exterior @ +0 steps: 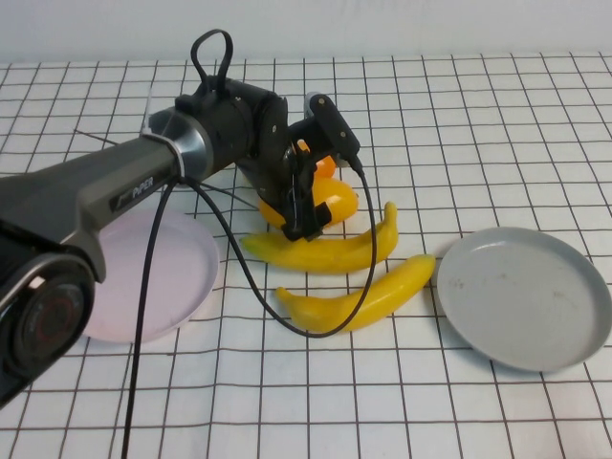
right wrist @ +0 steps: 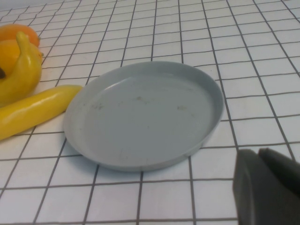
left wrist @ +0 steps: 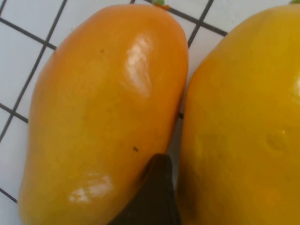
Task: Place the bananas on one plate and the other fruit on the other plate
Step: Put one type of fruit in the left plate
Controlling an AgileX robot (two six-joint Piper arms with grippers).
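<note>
Left claw (exterior: 308,206), spread wide at frame centre, straddles one of two adjacent mangoes (left wrist: 108,117); one finger (left wrist: 152,197) wedges between them, risking nudging either. Right claw (right wrist: 267,187) clenched, parked beside grey plate (right wrist: 145,117).

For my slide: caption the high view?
Left claw open over mangoes, bananas between pink plate and grey plate.

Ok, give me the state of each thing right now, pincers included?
Left pincer: open, down over the mangoes, one finger between them.
Right pincer: shut, parked near the grey plate.
Mangoes: on the table, side by side, not lifted.
Bananas: both on the table, on neither plate.
Grey plate: empty.
Pink plate: empty.
</note>
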